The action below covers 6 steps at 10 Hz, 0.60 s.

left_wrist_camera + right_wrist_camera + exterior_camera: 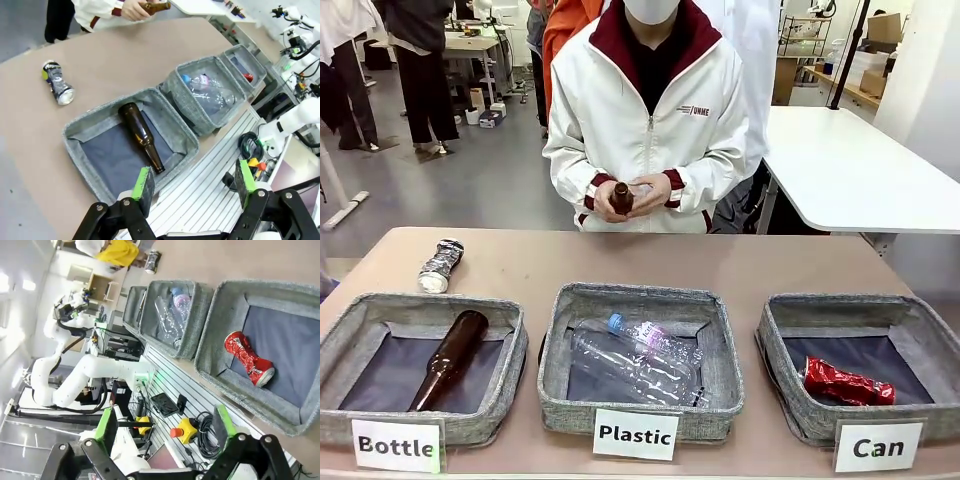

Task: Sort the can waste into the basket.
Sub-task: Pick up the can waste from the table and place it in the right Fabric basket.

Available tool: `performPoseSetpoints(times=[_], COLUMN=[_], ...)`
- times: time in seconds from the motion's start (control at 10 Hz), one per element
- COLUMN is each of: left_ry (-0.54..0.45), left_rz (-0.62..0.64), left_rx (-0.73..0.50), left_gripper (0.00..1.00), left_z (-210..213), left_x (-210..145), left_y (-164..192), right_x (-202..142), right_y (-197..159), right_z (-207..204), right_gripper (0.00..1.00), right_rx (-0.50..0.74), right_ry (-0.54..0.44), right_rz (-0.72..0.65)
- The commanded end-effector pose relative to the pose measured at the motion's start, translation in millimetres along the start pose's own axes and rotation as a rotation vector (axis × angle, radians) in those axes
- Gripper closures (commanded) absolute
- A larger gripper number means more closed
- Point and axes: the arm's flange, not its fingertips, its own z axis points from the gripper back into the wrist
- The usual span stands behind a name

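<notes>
Left label [397, 445] reads "Bottle", middle label [636, 434] "Plastic", label [878, 447] on right basket [920, 318] "Can"

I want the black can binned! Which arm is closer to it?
Left. Left arm's fingers hover by the Bottle basket, closer to the black can; right arm's fingers hover by the Can basket.
</notes>
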Motion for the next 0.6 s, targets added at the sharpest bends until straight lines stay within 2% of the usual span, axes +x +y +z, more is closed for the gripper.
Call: performPoseSetpoints(times=[0.0,0.5], left_ry=[0.003,0.001], left_rz=[-0.013,0.000], left_rx=[-0.008,-0.001], left_gripper=[0.16,0.16], left_z=[-0.2,-0.1], left_x=[-4.6,-0.1], left_y=[0.2,-0.1], right_x=[-3.4,-3.4], right_y=[2.2,2.2], right_z=[2.1,2.1], right_gripper=[0.00,0.00], right_rx=[-0.011,-0.011], right_ry=[0.021,0.021], right_rz=[0.028,0.028])
